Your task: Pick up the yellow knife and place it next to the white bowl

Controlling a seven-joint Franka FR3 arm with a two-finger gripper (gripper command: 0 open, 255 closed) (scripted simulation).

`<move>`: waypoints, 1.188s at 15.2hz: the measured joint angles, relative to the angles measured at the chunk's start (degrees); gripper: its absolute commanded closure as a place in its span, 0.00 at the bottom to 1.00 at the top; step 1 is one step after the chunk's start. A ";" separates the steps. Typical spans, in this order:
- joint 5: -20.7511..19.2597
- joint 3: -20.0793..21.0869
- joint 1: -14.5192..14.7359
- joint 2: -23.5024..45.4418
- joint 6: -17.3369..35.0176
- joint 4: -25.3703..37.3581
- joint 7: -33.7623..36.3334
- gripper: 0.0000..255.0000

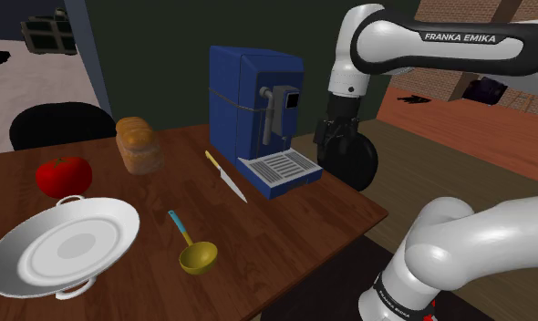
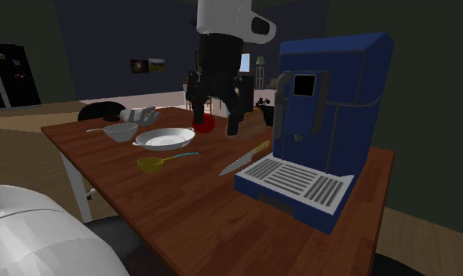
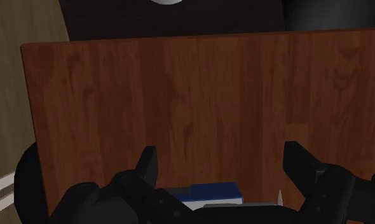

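Note:
The knife [image 1: 225, 176] lies flat on the wooden table [image 1: 304, 228], just left of the blue coffee machine's drip tray, yellow handle toward the back and blade toward the front. In the second exterior view the knife [image 2: 243, 159] lies beside that tray. A wide white bowl [image 1: 62, 246] with two small handles sits at the shoulder view's lower left, also visible as the white bowl [image 2: 165, 139]. My gripper [image 2: 214, 118] hangs open well above the table, empty, higher than the knife. In the wrist view my gripper [image 3: 224, 168] has its fingers spread wide, and the knife tip [image 3: 280, 198] peeks between them.
A tall blue coffee machine [image 1: 258, 114] stands next to the knife. A bread loaf [image 1: 139, 144], a red tomato [image 1: 63, 175] and a yellow ladle [image 1: 196, 253] with a blue handle share the table. A smaller grey-white bowl [image 2: 122, 132] sits farther off. A black chair [image 1: 62, 123] stands behind.

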 measured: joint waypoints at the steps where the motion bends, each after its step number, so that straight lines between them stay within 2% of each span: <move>1: 0.00 0.00 0.00 0.00 0.00 0.00 0.00 0.00; 5: 0.63 1.17 0.58 5.36 5.42 0.59 1.04 0.00; 11: 1.11 2.95 1.36 16.87 15.95 3.06 2.61 0.00; 18: 0.72 5.24 2.25 31.84 24.99 10.74 5.46 0.00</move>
